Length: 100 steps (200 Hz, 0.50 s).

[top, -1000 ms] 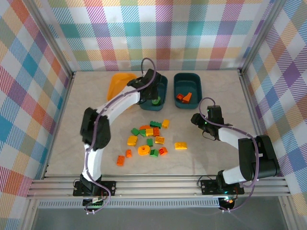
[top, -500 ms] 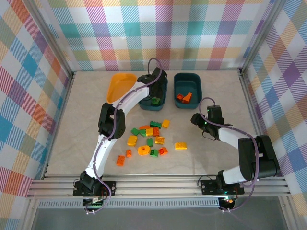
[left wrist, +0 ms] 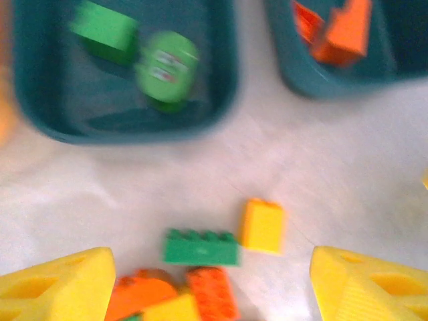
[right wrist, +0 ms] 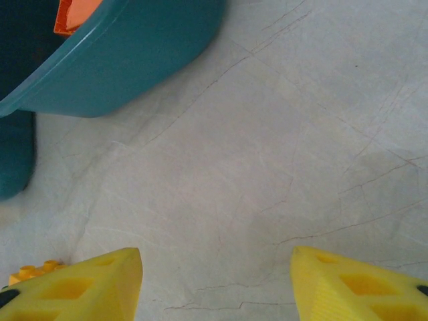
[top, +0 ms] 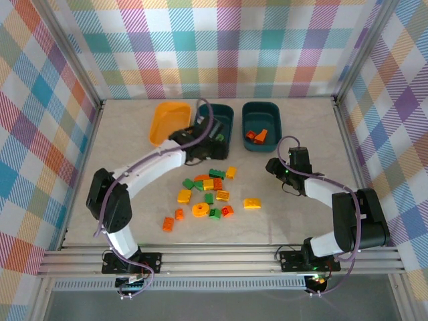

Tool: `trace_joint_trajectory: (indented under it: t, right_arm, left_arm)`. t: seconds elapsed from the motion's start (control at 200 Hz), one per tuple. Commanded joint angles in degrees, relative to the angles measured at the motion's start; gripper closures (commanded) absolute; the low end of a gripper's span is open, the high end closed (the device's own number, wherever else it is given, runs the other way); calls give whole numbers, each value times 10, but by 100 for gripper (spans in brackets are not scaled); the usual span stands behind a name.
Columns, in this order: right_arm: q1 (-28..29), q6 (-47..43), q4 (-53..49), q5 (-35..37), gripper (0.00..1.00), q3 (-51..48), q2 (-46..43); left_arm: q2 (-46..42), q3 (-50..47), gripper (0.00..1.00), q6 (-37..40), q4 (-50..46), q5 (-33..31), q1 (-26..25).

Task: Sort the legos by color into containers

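Note:
The legos lie in a loose pile [top: 207,194] of yellow, green and orange-red bricks in the middle of the table. My left gripper [top: 214,148] hovers open and empty at the near rim of the middle teal container [top: 223,114]. That container [left wrist: 221,100] holds a green brick [left wrist: 105,30] and a round green piece [left wrist: 167,67]. Below the left gripper [left wrist: 212,267] lie a green brick [left wrist: 200,247] and a yellow brick [left wrist: 262,226]. The right teal container [top: 261,124] holds orange bricks [left wrist: 341,33]. My right gripper [top: 273,165] stands open over bare table [right wrist: 217,261].
The yellow-orange container [top: 167,122] stands at the back left, beside the teal ones. Checked walls and a metal frame [top: 221,253] ring the table. Bare table lies to the left of the pile and around the right arm. The right teal container's wall [right wrist: 134,47] is close ahead of the right gripper.
My left gripper opened and dropped the green brick into the middle teal container, then pulled back toward the pile. The right arm has not moved.

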Motion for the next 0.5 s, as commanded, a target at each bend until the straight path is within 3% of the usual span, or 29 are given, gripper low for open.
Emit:
trace_joint_trajectory:
  t: [0.0,0.15,0.495]
  right_arm:
    - [4,10,3,14,38,3,0]
    - [4,24,-5,14,37,-2,4]
    - [4,25,-8,15,36,-1,-1]
  left_arm:
    - [71,-14,25,3,22,34,-44]
    - [118,-3,27,6,31,36,-70]
    - [170,47,30,28,16,13,-72]
